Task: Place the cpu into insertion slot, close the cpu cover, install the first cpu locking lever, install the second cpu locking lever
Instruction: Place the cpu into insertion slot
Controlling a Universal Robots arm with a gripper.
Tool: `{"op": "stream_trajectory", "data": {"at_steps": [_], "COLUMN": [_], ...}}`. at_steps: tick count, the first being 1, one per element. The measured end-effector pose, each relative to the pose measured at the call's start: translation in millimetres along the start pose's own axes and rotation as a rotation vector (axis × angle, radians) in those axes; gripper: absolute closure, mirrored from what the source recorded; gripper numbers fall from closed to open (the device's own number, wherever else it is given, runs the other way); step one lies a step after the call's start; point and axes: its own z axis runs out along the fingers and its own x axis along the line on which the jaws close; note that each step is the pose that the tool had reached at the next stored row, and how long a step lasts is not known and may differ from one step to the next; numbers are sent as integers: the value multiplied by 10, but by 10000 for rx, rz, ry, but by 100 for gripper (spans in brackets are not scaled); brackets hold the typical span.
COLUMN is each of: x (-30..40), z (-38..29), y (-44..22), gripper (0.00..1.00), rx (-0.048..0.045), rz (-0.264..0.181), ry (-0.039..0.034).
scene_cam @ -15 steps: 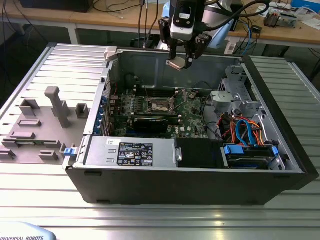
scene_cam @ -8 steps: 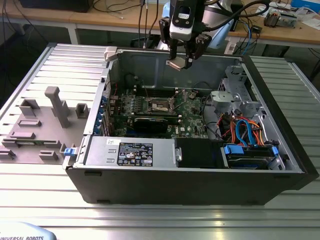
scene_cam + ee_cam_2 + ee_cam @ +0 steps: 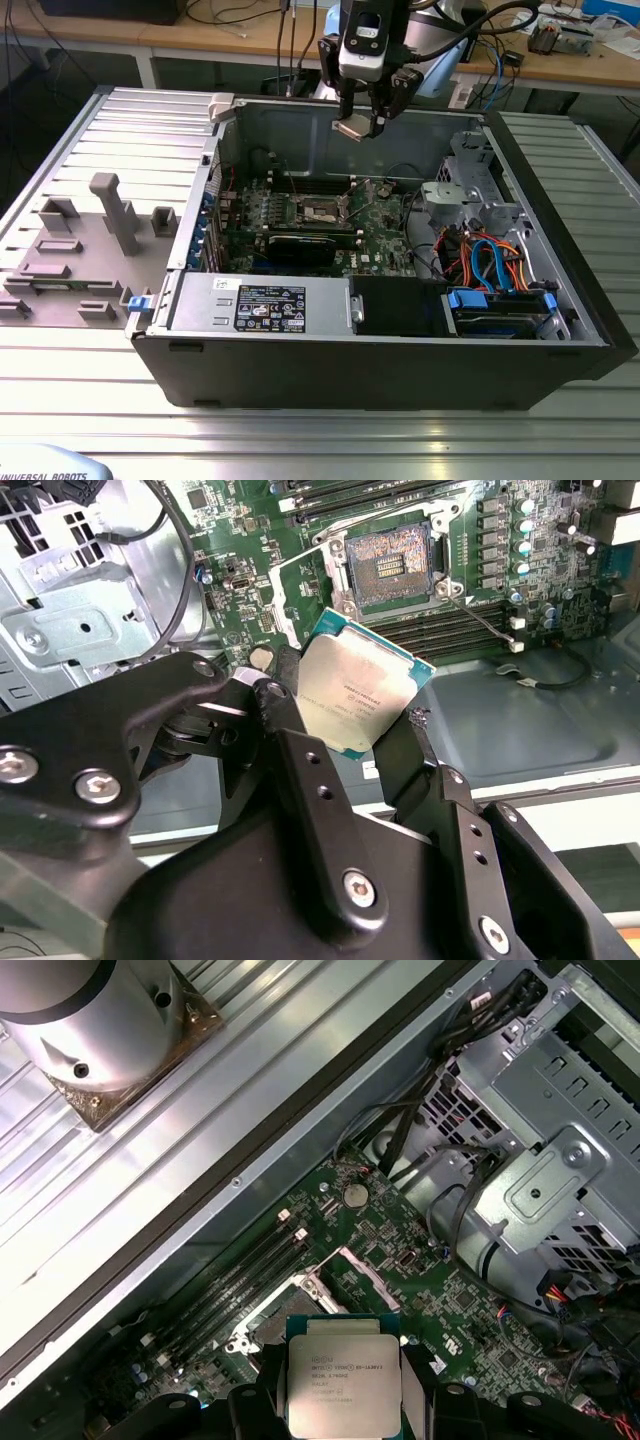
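Observation:
My gripper [image 3: 361, 127] hangs above the open computer case, shut on the cpu [image 3: 351, 128] by two opposite edges. The cpu [image 3: 360, 692] is a flat square chip with a silvery top, tilted between the black fingers [image 3: 284, 718]. In the first wrist view the cpu [image 3: 342, 1375] sits over the board, close to the insertion slot [image 3: 300, 1305]. The insertion slot [image 3: 392, 565] lies bare with its dark pin field exposed, well below the chip. The cpu cover [image 3: 300, 598] stands swung open beside the slot. In the exterior view the slot [image 3: 322, 210] is on the green board, below the gripper.
A long black graphics card [image 3: 295, 245] lies in front of the slot, with memory slots [image 3: 455, 625] beside it. The grey drive cage [image 3: 470, 190] and blue and orange cables [image 3: 490, 260] fill the exterior view's right. The power supply [image 3: 260, 300] sits at the front. Grey fixtures [image 3: 110, 210] stand outside the case.

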Motion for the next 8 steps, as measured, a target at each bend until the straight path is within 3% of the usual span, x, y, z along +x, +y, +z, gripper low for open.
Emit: {"op": "stream_trajectory", "data": {"at_steps": [8], "x": [0], "z": [0], "y": [0], "gripper": [46], "rx": [-2], "rz": [116], "ry": [-10]}}
